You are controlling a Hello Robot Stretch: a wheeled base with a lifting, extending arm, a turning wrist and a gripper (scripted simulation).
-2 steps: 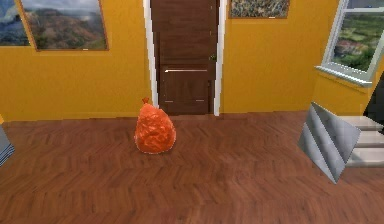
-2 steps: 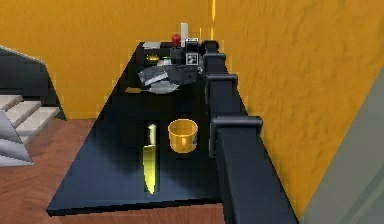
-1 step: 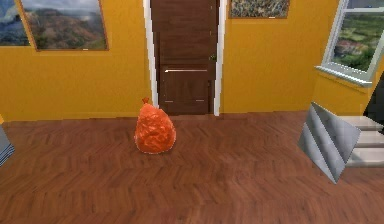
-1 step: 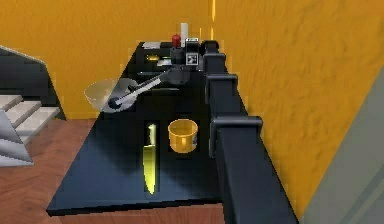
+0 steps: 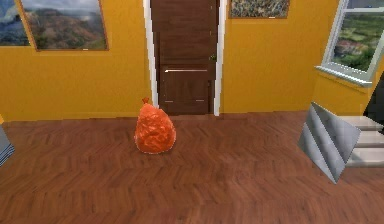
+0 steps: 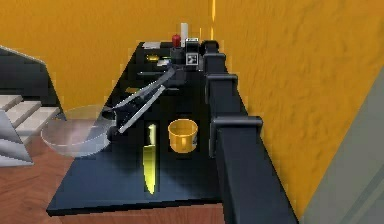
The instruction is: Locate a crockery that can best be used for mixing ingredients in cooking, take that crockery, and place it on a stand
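A clear glass bowl [image 6: 78, 134] sits at the left edge of a long dark table [image 6: 120, 185] in the arm side view. My arm [image 6: 238, 140] rises along the table's right side, with the white marker squares [image 6: 192, 60] at its far end. The gripper [image 6: 116, 122] reaches down and left from there, and its thin fingers [image 6: 140, 104] end at the bowl's rim. With the bowl right at the fingers, the gripper holds it by the rim.
A yellow cup [image 6: 182, 135] and a yellow-bladed knife [image 6: 150, 160] lie on the table near the bowl, and small bottles [image 6: 178, 40] stand at its far end. Pale stairs [image 6: 22, 112] are to the left. Ahead are a brown door [image 5: 185, 55], an orange beanbag-like lump [image 5: 154, 128] and open wood floor [image 5: 200, 180].
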